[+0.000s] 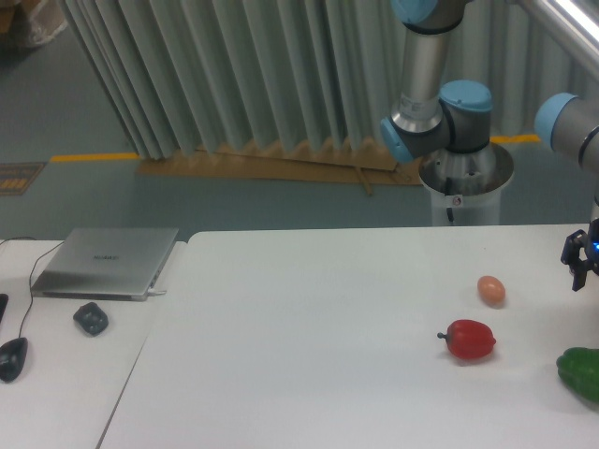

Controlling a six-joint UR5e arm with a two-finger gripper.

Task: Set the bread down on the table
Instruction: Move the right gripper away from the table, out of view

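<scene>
Look to the far right edge of the frame: your dark two-finger gripper (579, 265) hangs there above the large plain white table (309, 355), mostly cut off by the picture's border, so you cannot tell how wide its fingers stand or whether anything sits between them. The small golden-brown bread roll the task names is not visible anywhere on the table; it may be inside the gripper or out of frame, but the picture does not settle that. What you can see lying on the white surface is a smooth pinkish-tan egg-shaped thing (491, 290), a glossy red pepper with a dark stem (470, 340) just near of it, and a green pepper (582, 373) clipped by the right edge. These three cluster toward the right, likely within the arm's easy reach. On the smaller white desk (65, 374) to the left rest a closed grey laptop (108, 262), a dark lumpy object (91, 319) and a black mouse (12, 358).
</scene>
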